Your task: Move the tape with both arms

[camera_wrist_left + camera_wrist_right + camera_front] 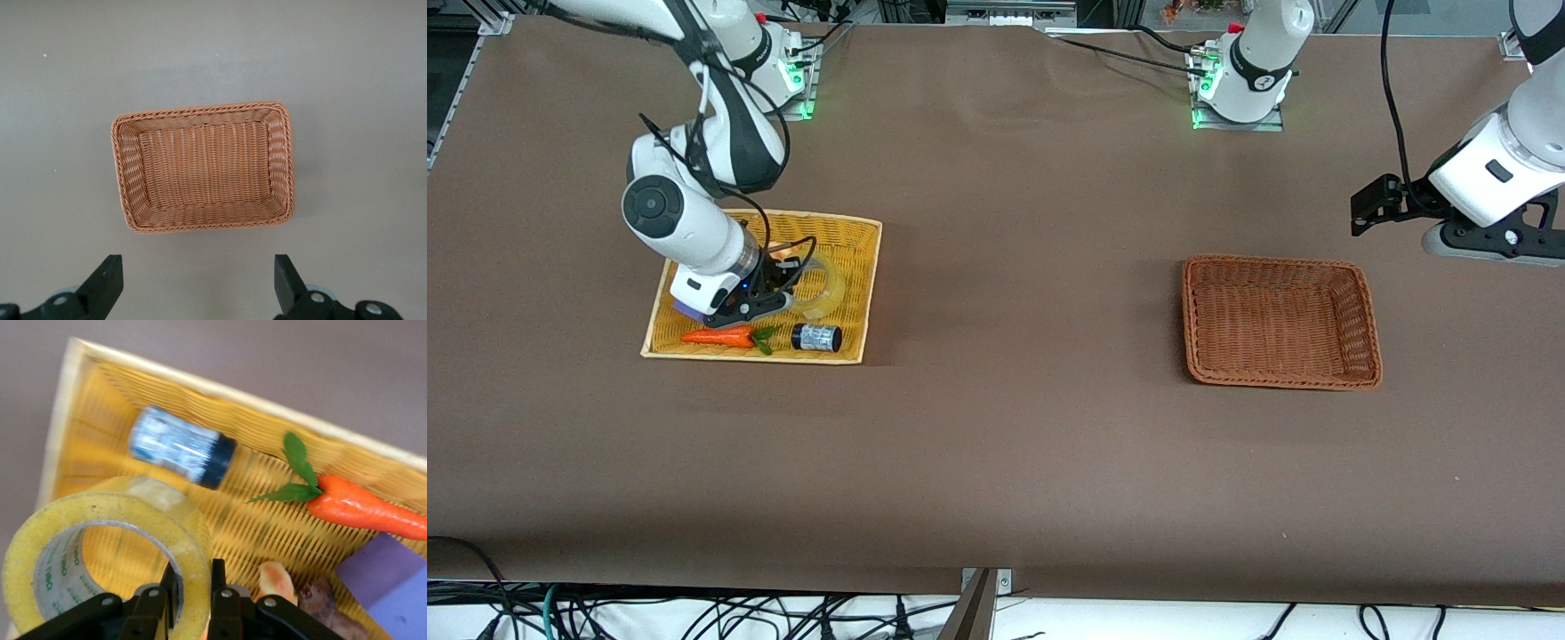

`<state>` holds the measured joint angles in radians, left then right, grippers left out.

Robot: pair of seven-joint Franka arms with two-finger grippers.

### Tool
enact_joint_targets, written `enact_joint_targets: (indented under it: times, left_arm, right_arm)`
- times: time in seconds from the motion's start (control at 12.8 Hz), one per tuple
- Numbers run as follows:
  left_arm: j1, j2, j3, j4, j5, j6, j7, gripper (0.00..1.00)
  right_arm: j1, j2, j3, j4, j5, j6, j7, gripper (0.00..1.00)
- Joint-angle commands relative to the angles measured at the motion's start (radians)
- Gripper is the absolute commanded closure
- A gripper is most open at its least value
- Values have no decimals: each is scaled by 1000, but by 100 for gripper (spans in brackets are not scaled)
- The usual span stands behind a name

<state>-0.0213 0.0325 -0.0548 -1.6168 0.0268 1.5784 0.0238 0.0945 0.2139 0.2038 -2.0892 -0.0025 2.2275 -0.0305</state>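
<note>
The tape (824, 289), a yellowish translucent ring, is at the yellow woven tray (869, 284) toward the right arm's end of the table. My right gripper (781, 277) is in the air over the tray. In the right wrist view my right gripper (193, 577) is shut on the tape (137, 503), one finger inside the ring and one outside its wall. I cannot tell whether the tape still touches the tray. My left gripper (1369, 206) waits in the air over the table at the left arm's end. In the left wrist view it (198, 270) is open and empty.
The tray also holds a toy carrot (720, 337), a small dark jar (816, 338) and a purple block (685, 310). A brown wicker basket (1280, 320) stands toward the left arm's end and is empty; it also shows in the left wrist view (203, 167).
</note>
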Motion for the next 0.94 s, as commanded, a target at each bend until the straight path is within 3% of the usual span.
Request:
enact_joint_targets:
  times: [0.0,0.39,0.86]
  left_arm:
    - [29,24,-5,40,4,-26,7,0]
    - [50,29,-10,75,2,-31,-2,0]
    - [43,41,-13,81,2,-29,-2,0]
  right_arm:
    - [7,-16,55,154,12,-174,24,100]
    - [212,56,72,228,21,-138,384,100]
    - [522,414,72,565,-29,-62,899,100]
